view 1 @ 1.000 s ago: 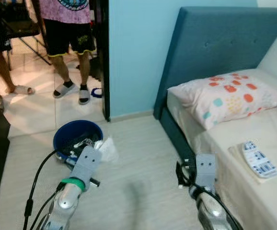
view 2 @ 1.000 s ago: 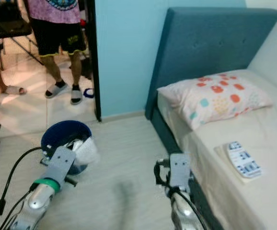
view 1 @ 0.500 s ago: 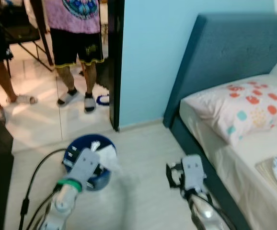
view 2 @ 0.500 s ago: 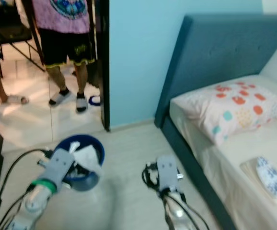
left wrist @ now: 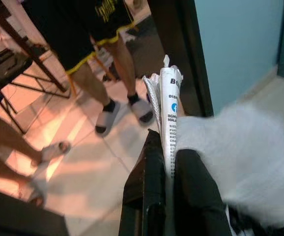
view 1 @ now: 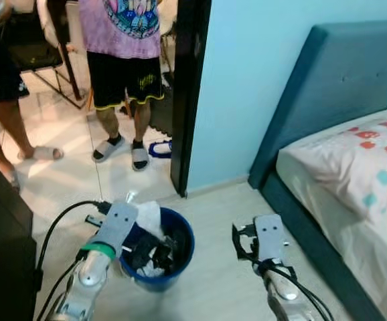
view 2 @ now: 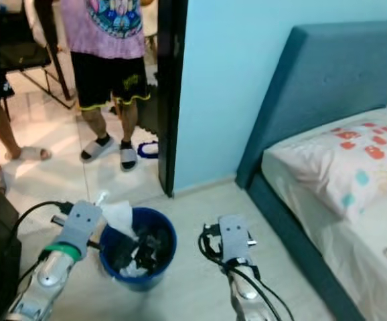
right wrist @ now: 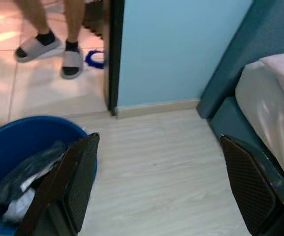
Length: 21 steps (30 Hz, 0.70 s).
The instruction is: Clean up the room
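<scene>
Standing in the doorway beyond a dark door frame (view 1: 188, 93), two people (view 1: 123, 67) in sandals face the room; a blue bed (view 1: 327, 127) with a spotted pillow (view 1: 361, 174) lies to the right. On the pale floor, a blue bin (view 1: 159, 249) holds dark and white rubbish. Above its rim, the left gripper (left wrist: 164, 162) pinches a white printed wrapper (left wrist: 170, 118) and tissue (left wrist: 230, 157). Near the bin, the right gripper (right wrist: 156, 182) hangs wide open, empty.

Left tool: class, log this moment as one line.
left tool: shut on wrapper | over bin | right tool: open, idle | people in doorway
</scene>
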Available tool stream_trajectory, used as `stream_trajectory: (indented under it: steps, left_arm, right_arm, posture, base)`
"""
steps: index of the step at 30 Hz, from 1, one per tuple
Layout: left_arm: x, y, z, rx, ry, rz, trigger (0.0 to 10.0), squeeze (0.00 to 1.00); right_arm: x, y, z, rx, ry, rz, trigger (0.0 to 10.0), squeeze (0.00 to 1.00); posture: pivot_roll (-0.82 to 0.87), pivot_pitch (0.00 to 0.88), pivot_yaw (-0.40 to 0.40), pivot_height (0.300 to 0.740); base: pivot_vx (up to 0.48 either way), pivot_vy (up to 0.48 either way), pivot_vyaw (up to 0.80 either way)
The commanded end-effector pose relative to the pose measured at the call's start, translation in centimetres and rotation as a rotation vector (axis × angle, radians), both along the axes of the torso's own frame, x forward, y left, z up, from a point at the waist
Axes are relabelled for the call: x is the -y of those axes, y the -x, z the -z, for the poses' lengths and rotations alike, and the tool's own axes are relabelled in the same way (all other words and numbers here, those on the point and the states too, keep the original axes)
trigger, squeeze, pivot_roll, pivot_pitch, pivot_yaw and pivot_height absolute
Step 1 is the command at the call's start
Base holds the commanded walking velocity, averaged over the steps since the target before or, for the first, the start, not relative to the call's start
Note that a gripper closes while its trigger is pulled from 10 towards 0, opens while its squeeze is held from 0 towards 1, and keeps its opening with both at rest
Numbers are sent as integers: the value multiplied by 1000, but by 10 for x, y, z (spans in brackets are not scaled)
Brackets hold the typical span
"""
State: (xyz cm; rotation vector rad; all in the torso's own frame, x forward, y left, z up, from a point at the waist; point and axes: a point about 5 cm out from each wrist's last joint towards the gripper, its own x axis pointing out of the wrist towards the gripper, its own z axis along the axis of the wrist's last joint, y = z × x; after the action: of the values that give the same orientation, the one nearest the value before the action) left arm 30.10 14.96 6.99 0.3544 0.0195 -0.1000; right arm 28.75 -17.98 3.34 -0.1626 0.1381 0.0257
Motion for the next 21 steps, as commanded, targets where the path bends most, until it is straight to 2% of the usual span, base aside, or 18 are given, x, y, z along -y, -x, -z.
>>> stream_trajectory:
  steps: [1,3,21]
  left_arm:
    - [-1,4,8,-44,1,4,10000,0]
    - [1,1,7,-50,21,9,10000,0]
    - [5,1,5,-42,29,22,10000,0]
  right_arm:
    - [-1,3,3,-7,-20,10,10000,0]
    - [0,3,2,4,-28,11,10000,0]
    - [-3,1,0,19,-23,-4,10000,0]
  posture:
    - [-54,46,26,740]
    - [-54,48,27,740]
    - [-56,56,28,740]
  base:
    - [0,0,0]
    - [0,0,0]
    - [0,0,0]
